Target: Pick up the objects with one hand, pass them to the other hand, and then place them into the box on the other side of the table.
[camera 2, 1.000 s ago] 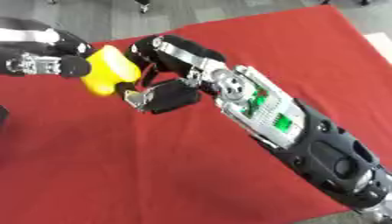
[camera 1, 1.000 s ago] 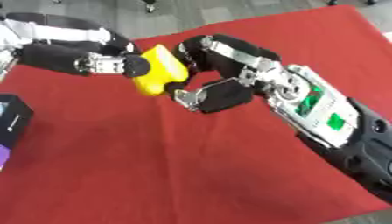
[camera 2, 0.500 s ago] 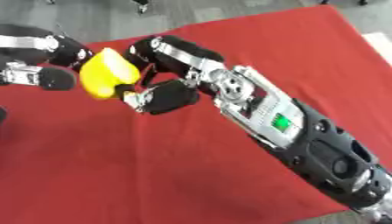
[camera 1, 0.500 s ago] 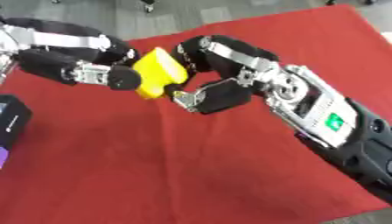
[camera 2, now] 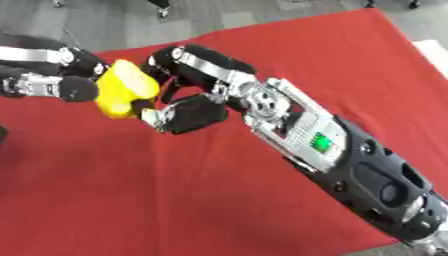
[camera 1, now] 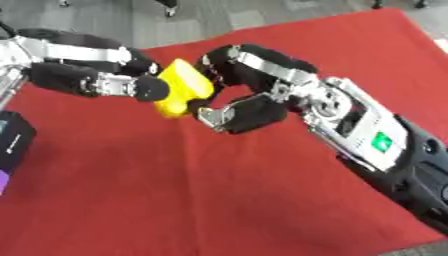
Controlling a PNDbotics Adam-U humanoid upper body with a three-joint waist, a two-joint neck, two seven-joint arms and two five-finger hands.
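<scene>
Yellow object [camera 1: 182, 91] sits in the upper middle-left of the frame, held above the red tablecloth [camera 1: 227, 200] between our two hands. Our left hand [camera 1: 122, 82] comes in from the upper left, its fingers curled against the object's left side. Our right hand [camera 1: 236, 95] reaches in from the lower right, fingers arched over the top of the object and thumb [camera 1: 229, 114] tucked under its lower right edge, so both hands have hold of it. At the left edge of the frame we see a dark box [camera 1: 12, 142] with a purple patch below it.
</scene>
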